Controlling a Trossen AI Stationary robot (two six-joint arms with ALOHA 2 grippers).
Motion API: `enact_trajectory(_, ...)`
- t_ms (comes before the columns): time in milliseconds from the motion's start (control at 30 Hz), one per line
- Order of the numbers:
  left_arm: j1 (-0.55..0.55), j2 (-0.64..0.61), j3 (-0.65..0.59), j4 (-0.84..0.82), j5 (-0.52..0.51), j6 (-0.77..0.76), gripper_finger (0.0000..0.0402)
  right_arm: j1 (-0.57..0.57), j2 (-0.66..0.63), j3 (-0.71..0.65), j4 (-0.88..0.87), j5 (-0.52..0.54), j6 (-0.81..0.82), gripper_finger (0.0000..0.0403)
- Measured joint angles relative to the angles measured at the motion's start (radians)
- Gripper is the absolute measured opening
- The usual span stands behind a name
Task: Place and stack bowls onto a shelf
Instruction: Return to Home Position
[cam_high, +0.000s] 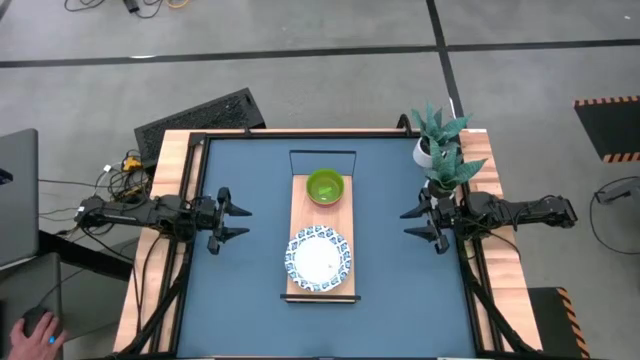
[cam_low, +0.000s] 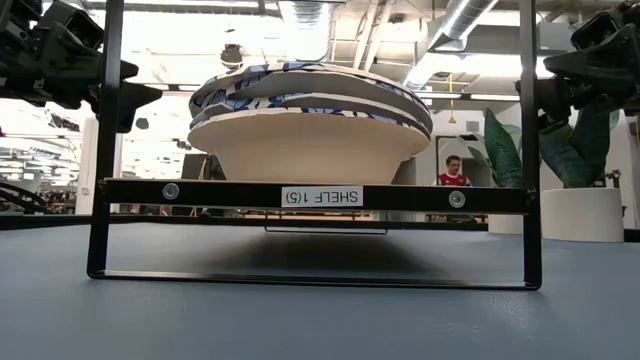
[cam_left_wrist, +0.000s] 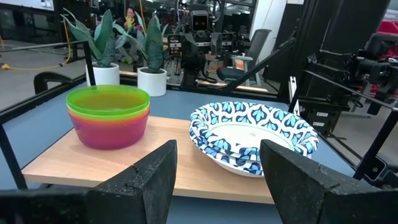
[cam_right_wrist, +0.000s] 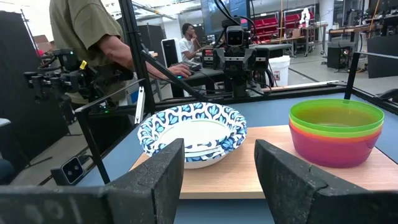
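A light wooden shelf (cam_high: 300, 200) on a black frame stands mid-table. On its far part sits a stack of small glossy bowls (cam_high: 325, 186), green on top (cam_left_wrist: 109, 99) with yellow and red showing below. On its near part rests a stack of white dishes with blue patterned rims (cam_high: 319, 259), bases on the board (cam_right_wrist: 193, 132). My left gripper (cam_high: 236, 222) hovers open at the table's left side, facing the shelf. My right gripper (cam_high: 416, 222) hovers open at the right side, also facing it. Neither touches anything.
Two white plant pots with green leaves (cam_high: 440, 150) stand at the table's far right corner, close behind my right arm. The shelf's black frame posts (cam_low: 107, 140) rise at its corners. People and other equipment show beyond the table (cam_right_wrist: 93, 31). Dark blue tabletop (cam_high: 240, 290) lies between arms and shelf.
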Motion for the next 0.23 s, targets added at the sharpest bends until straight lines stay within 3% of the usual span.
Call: enact_trajectory(233, 0.000, 0.000, 0.000, 0.000, 0.000, 0.001, 0.0214, 0.000, 0.000, 0.000, 0.000, 0.000, 0.000, 0.0220)
